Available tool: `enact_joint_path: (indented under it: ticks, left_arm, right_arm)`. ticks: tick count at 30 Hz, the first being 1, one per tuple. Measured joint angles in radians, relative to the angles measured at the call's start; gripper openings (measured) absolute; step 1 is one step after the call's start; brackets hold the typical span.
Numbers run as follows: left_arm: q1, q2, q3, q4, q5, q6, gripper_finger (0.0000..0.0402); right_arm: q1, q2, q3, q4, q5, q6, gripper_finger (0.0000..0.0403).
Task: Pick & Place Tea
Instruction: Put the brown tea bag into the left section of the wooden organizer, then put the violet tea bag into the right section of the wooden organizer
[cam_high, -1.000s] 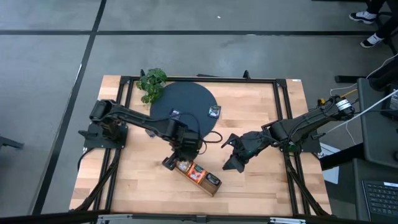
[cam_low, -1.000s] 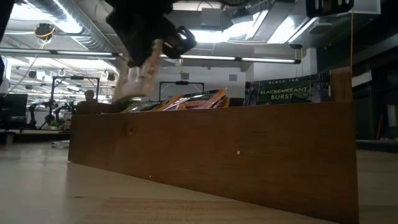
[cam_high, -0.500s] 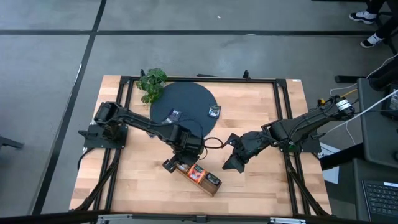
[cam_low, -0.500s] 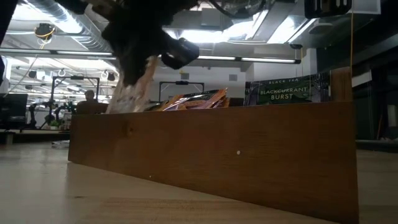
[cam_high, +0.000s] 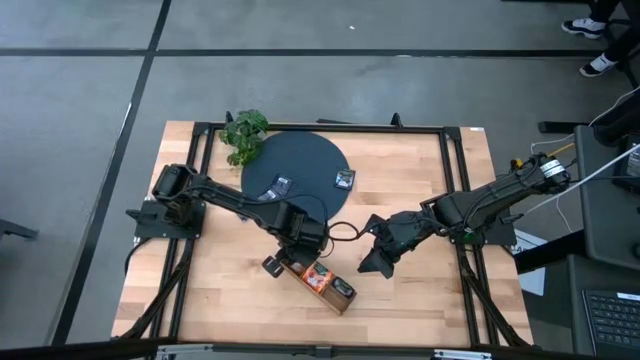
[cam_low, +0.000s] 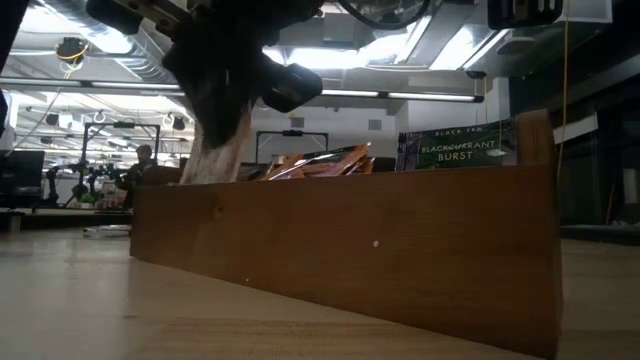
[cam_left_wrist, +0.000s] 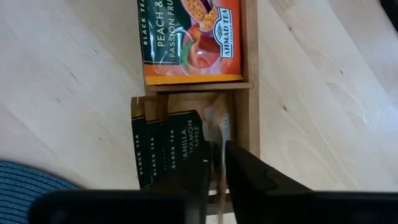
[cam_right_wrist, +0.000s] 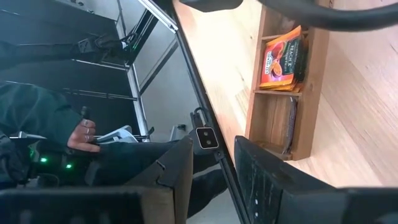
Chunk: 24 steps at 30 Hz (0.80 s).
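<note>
**Sachet going into the end compartment**

Sachet (cam_left_wrist: 216, 134), pale beige and flat, stands on edge between the left hand's (cam_left_wrist: 214, 163) dark fingers, its lower end already inside the end compartment of the long wooden three-compartment tray (cam_high: 312, 280). It is held upright, probably so it files beside the dark vanilla sachets (cam_left_wrist: 165, 146) there. The fingers look barely parted, so release seems close. More sachets (cam_high: 344, 179) lie on the dark round mat (cam_high: 296, 170). The right hand (cam_high: 372, 250) waits half-open and empty above the tabletop (cam_high: 420, 160).

wooden tray (cam_left_wrist: 249, 93) cut off by picture edge; beige sachet (cam_left_wrist: 216, 134) blurred.
</note>
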Motion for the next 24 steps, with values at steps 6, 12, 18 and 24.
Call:
enact_joint_path:
  ticks: [6, 12, 18, 24]
  left_arm:
    - [0.0, 0.0, 0.0, 0.0, 0.0, -0.001, 0.0094]
    - [0.0, -0.013, 0.0, -0.003, -0.006, -0.08, 0.0135]
    - [0.012, -0.101, 0.0, 0.009, -0.005, -0.245, 0.0148]
    - [0.039, -0.194, 0.0, 0.052, -0.008, -0.361, 0.0145]
  right_arm:
    - [0.0, 0.0, 0.0, 0.0, 0.0, -0.006, 0.012]
    - [0.0, 0.0, 0.0, 0.0, 0.0, -0.027, 0.012]
    - [0.0, 0.0, 0.0, -0.022, 0.023, -0.106, 0.012]
    - [0.013, 0.0, 0.0, -0.094, 0.052, -0.125, 0.012]
